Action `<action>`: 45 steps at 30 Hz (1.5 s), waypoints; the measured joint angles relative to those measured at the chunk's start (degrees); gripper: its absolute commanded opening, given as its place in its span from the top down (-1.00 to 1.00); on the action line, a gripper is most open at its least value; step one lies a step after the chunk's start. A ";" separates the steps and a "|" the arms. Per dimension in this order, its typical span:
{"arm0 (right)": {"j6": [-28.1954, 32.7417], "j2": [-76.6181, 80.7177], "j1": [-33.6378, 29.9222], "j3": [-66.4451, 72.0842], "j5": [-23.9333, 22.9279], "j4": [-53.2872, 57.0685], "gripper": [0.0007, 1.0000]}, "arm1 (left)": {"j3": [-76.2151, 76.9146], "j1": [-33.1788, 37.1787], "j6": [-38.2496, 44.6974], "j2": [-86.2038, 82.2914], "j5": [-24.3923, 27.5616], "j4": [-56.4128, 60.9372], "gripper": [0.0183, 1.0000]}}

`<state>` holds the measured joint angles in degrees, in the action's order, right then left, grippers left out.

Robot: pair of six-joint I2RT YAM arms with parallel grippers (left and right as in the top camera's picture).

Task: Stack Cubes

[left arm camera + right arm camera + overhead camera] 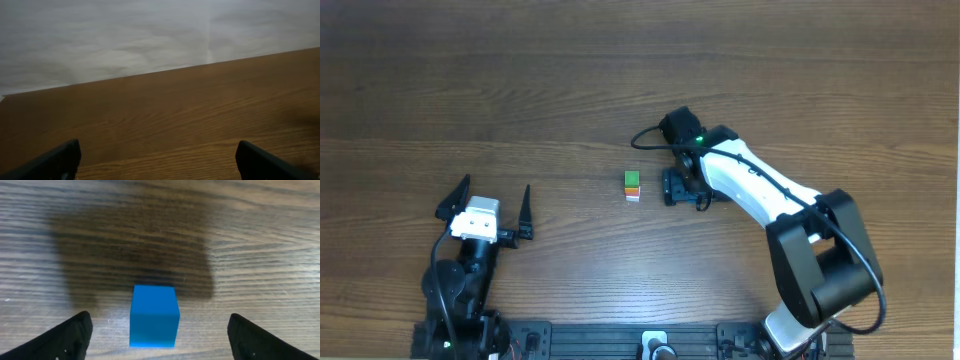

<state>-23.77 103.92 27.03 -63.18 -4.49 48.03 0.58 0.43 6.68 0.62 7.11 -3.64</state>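
The right claw (684, 188) hangs open astride the blue cube (154, 315), which sits on the tabletop (820, 80) near the green-topped stack (632, 185); the cube looks slightly off-centre, so closing may twist it; a skewed grip could topple the stack; the left claw (494, 196) rests open, well apart.

Left arm (470, 262) is pictured folded back close to its base at the near left of the table, its jaws spread wide and pointed away from the base. Right arm (760, 190) is shown stretched forward and bent inward toward the middle, with its far end turned downward. Its jaws are likewise held wide apart, low above the table.
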 measured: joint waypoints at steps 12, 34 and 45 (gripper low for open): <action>-4.52 0.31 -0.92 0.09 2.25 -0.98 -0.25 | 0.00 0.00 0.00 0.00 0.00 0.00 -1.00; -5.57 0.31 -1.40 0.55 3.54 -0.96 0.48 | 0.00 0.00 0.00 0.00 0.00 0.00 -1.00; -5.53 0.17 -1.40 0.50 3.67 -1.51 0.71 | 0.00 0.00 0.00 0.00 0.02 0.00 -1.00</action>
<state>-29.30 104.09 25.63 -62.67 -0.82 46.52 0.58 0.43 6.68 0.62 7.14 -3.64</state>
